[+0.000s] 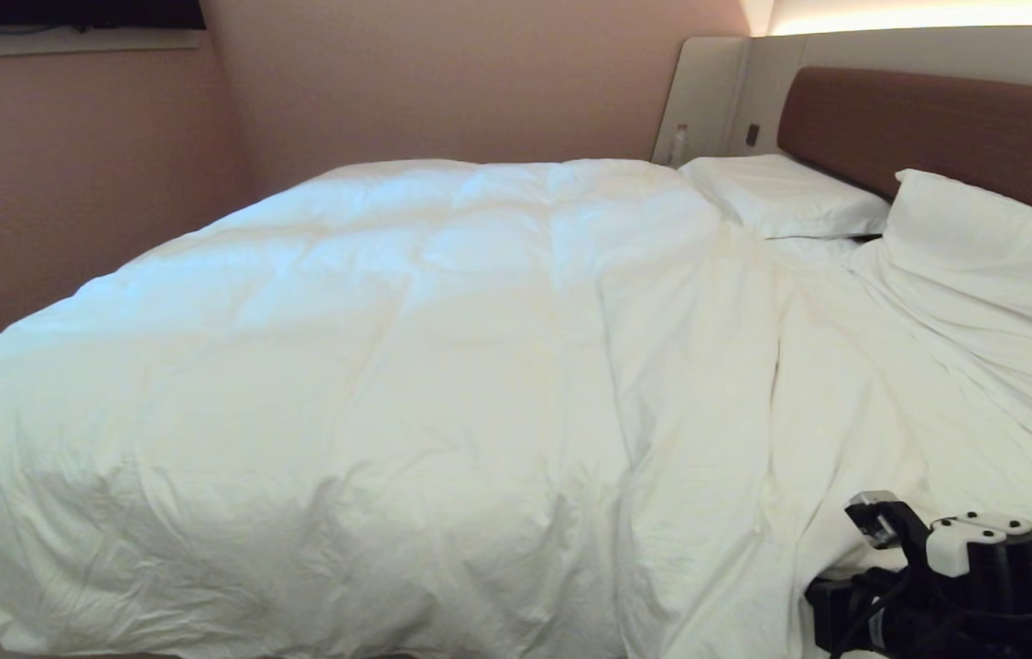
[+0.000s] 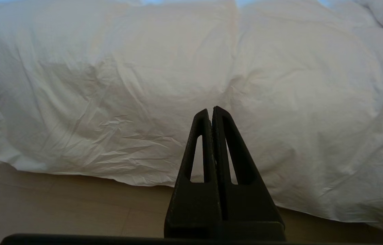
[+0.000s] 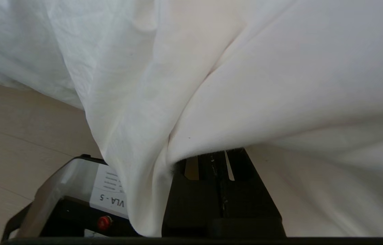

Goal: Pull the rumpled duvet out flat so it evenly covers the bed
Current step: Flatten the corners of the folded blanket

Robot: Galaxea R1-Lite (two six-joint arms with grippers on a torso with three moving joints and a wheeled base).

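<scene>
Item: duvet (image 1: 406, 366), white, quilted, spread over most of the bed (image 1: 928, 119); bunched ridge ran from 1 o'clock toward 5 o'clock, short of the pillows (image 1: 786, 194).
Right gripper (image 3: 223, 154), at 5 o'clock in the head view: clenched on the duvet's hanging edge.
Left gripper (image 2: 210, 110): closed, empty, facing the overhang above the floor (image 2: 58, 207).
Handling note: pull low and steadily toward the headboard side; a jerk would likely slip the fabric.

A hotel-style bedroom is showing a double bed (image 1: 831, 645) under a white duvet (image 1: 387, 366), two pillows (image 1: 781, 197) and a padded headboard (image 1: 937, 128).
</scene>
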